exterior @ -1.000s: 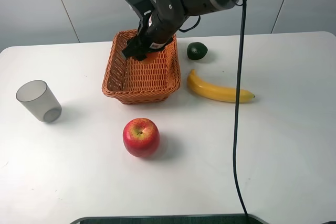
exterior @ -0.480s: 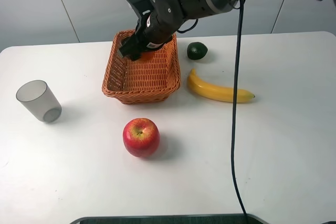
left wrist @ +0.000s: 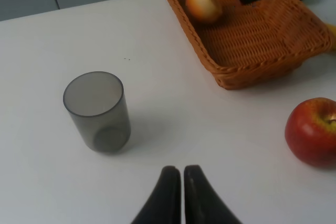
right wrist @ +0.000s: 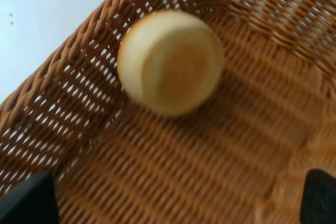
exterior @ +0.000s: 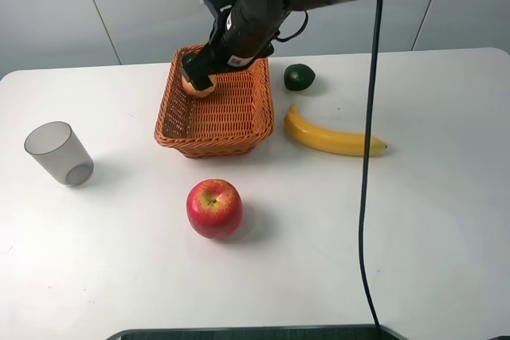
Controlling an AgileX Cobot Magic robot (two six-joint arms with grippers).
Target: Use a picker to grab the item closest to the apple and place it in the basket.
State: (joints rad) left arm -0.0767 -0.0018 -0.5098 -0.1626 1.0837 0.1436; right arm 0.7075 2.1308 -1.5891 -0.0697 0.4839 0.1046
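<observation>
A round, pale orange fruit (exterior: 198, 85) lies loose in the far left corner of the wicker basket (exterior: 211, 145). It is blurred in the right wrist view (right wrist: 170, 61) and rests against the basket wall (right wrist: 79, 77). My right gripper (exterior: 212, 68) hovers just above it, open; its fingertips (right wrist: 26, 200) stand wide apart with nothing between them. The red apple (exterior: 213, 208) sits on the table in front of the basket. In the left wrist view my left gripper (left wrist: 182, 174) is shut and empty, high over the table near the cup, with the fruit (left wrist: 205, 2) and apple (left wrist: 314, 132) beyond.
A translucent grey cup (exterior: 58, 153) stands at the left of the table. To the right of the basket lie a yellow banana (exterior: 331, 138) and a dark avocado (exterior: 299, 76). The right arm's black cable (exterior: 362, 165) hangs down across the table.
My right gripper has shifted toward the basket's far left corner and opened. The orange fruit it held now lies free in the basket.
</observation>
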